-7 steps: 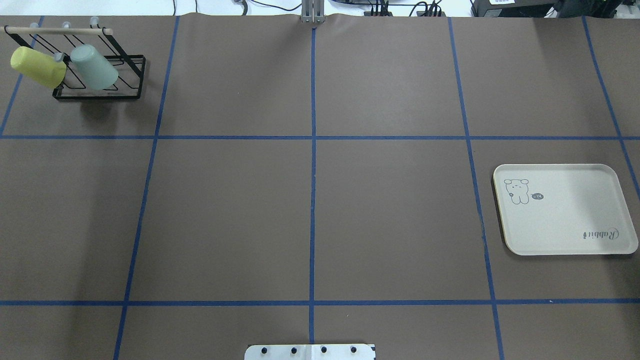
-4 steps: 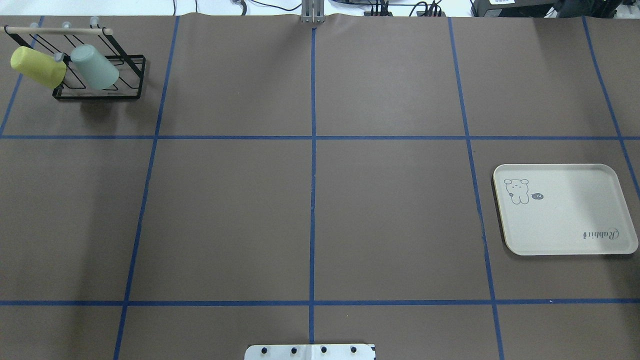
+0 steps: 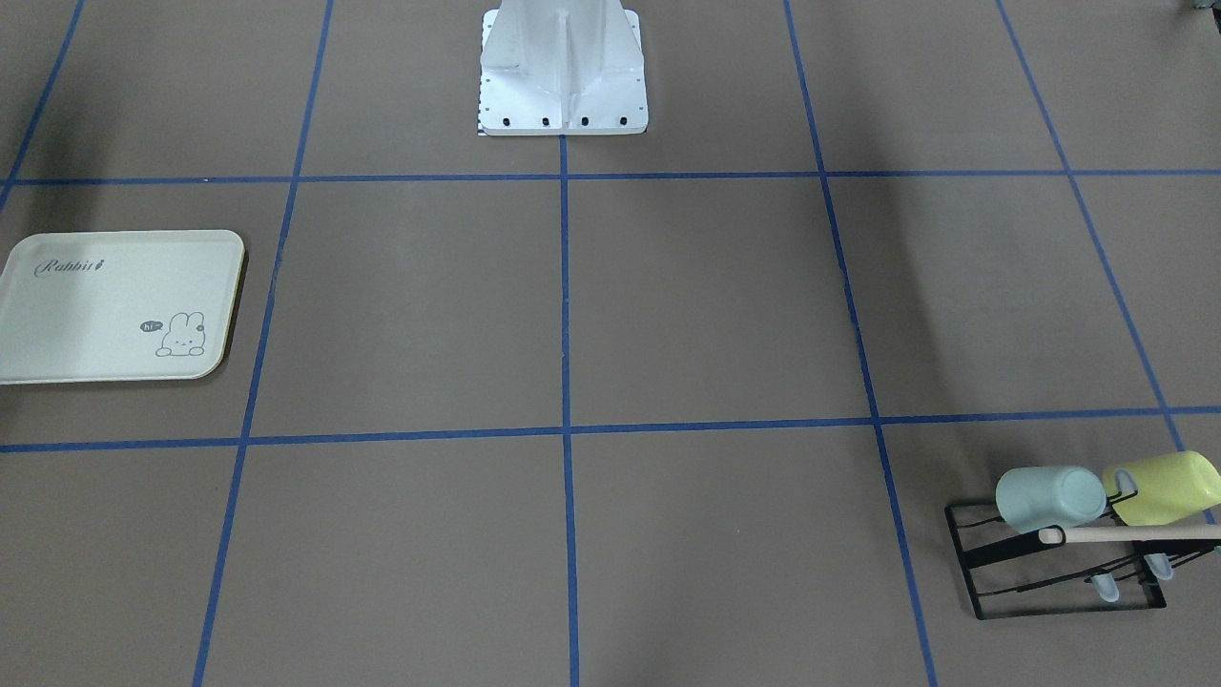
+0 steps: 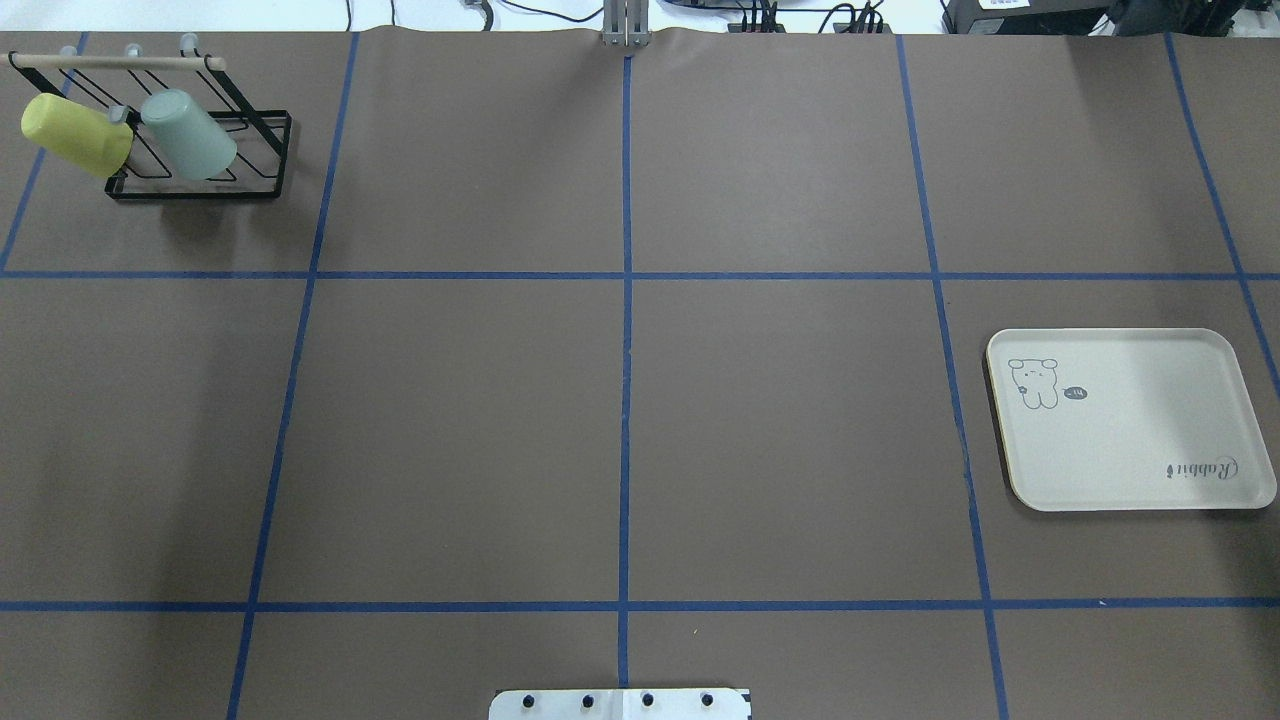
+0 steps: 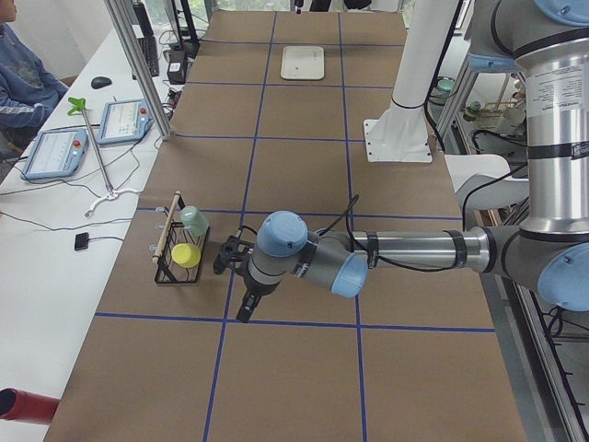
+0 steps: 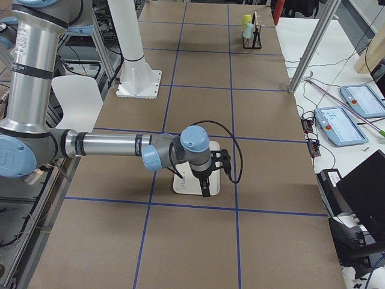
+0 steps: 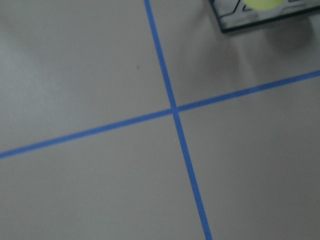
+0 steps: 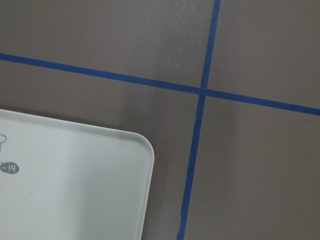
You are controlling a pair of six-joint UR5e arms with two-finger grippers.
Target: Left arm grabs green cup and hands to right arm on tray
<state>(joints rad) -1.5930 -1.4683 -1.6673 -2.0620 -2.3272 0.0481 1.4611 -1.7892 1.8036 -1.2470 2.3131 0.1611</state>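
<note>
Green cup (image 4: 190, 135) hangs tilted on rack (image 4: 200, 196) peg, near, seemingly just ahead of left gripper (image 5: 245, 308); right gripper (image 6: 206, 191) well apart, over tray (image 4: 1130, 500). Finger spread on both: cannot tell.

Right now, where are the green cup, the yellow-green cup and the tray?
green cup (image 4: 190, 135), overhead exterior view, its side wall.
yellow-green cup (image 4: 75, 133), overhead exterior view, its side wall.
tray (image 4: 1130, 430), overhead exterior view, bare middle of its floor.

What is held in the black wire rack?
The rack holds the green cup and a yellow cup, side by side, tilted, bottoms upward. The cups cover whatever part of it carries them.
</note>
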